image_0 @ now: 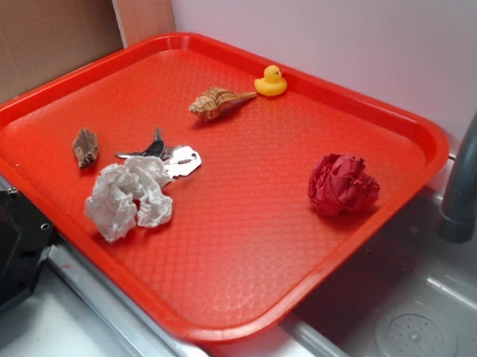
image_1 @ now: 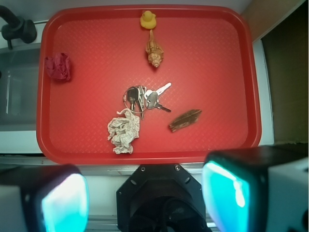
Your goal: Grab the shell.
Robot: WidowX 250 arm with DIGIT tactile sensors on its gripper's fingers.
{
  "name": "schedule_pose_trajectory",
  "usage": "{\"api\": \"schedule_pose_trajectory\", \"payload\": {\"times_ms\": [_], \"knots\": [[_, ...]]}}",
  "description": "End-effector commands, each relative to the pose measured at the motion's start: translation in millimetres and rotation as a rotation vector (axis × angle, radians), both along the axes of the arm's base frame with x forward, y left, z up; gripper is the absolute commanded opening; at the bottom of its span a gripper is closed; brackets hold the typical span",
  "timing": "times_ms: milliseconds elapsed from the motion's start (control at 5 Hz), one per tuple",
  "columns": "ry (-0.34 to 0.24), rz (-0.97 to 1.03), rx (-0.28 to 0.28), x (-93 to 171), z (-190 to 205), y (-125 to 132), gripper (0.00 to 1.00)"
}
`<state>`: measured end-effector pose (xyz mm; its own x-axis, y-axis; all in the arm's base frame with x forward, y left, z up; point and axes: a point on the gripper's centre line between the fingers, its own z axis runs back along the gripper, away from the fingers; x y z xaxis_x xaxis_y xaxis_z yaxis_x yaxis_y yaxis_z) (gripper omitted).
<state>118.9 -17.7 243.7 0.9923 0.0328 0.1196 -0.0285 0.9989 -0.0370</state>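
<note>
The shell [image_0: 217, 102] [image_1: 154, 52] is a tan-and-cream spiral with a pointed orange-brown tail. It lies on the red tray [image_0: 240, 254] [image_1: 207, 58] near the far rim, tail toward a small yellow duck [image_0: 271, 82] [image_1: 148, 20]. My gripper [image_1: 145, 195] hangs high over the tray's near edge, far from the shell. Its two fingers [image_1: 63, 203] stand wide apart with nothing between them. The exterior view does not show the gripper.
On the tray also lie a dark brown ridged chunk [image_0: 85, 147] [image_1: 185, 120], a bunch of keys [image_0: 165, 155] [image_1: 145, 98], a crumpled white paper [image_0: 127, 195] [image_1: 123, 130] and a crumpled red paper [image_0: 342, 184] [image_1: 58, 66]. A sink with a grey faucet [image_0: 474, 157] lies beside the tray.
</note>
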Motion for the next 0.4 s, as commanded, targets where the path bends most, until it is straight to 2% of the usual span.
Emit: {"api": "schedule_pose_trajectory", "payload": {"times_ms": [0, 200], "knots": [[0.0, 0.0, 0.0, 0.0, 0.0, 0.0, 1.0], [0.006, 0.095, 0.061, 42.5, -39.6, 19.1, 1.0]]}}
